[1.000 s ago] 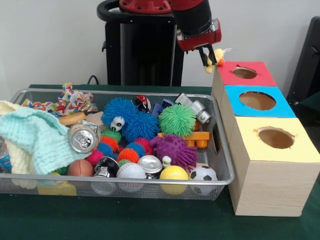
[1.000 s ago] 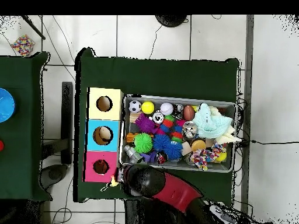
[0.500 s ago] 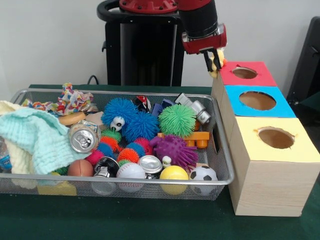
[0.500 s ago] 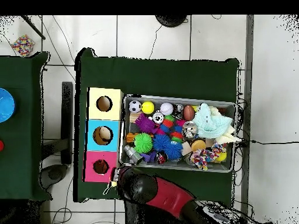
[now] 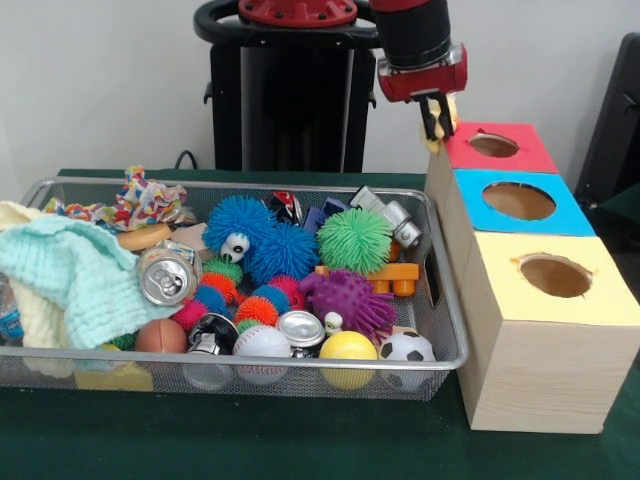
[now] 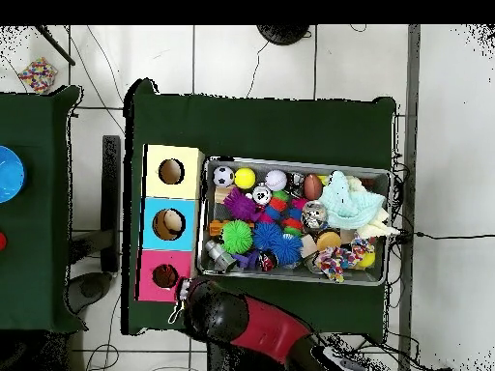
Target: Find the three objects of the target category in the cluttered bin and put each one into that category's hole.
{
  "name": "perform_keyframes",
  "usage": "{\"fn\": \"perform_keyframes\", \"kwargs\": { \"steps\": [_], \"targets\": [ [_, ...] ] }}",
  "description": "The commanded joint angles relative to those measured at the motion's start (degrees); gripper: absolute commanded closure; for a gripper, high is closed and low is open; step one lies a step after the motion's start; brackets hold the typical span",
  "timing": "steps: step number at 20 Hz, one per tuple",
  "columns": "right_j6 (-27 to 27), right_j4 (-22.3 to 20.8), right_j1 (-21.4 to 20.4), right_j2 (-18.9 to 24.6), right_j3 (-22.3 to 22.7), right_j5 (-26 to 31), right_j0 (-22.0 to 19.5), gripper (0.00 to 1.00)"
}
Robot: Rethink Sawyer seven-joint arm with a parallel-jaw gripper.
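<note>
My gripper (image 5: 435, 122) hangs at the far-left corner of the red-topped box (image 5: 520, 158), shut on a small yellow-orange plush toy (image 5: 449, 108) that shows only partly behind the fingers. The red box's small round hole (image 5: 494, 145) lies just right of the gripper. In the overhead view the arm (image 6: 222, 311) covers the gripper next to the red box's hole (image 6: 165, 276). The wire-mesh bin (image 5: 452, 305) holds a heap of clutter. No other plush animal shows clearly in it.
Blue-topped (image 5: 520, 201) and yellow-topped (image 5: 553, 276) boxes stand in line with the red one. The bin holds spiky pom balls (image 5: 354, 240), toy sports balls (image 5: 407, 348), cans (image 5: 167, 275), a pale green cloth (image 5: 75, 275) and a rope toy (image 5: 140, 200).
My gripper has moved right and slightly down with the plush toy, staying beside the red box's corner.
</note>
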Motion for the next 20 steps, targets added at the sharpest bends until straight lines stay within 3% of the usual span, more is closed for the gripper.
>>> {"fn": "perform_keyframes", "kwargs": {
  "steps": [1, 13, 20],
  "targets": [
    [17.2, 4.8, -0.2, 2.4, -1.9, 0.7, 4.6, 1.0],
    [13.3, 4.6, -1.0, -5.6, -5.7, 7.7, 8.7, 1.0],
    [9.9, -0.2, -1.6, -17.1, -12.9, 18.9, 16.0, 1.0]
  ]
}}
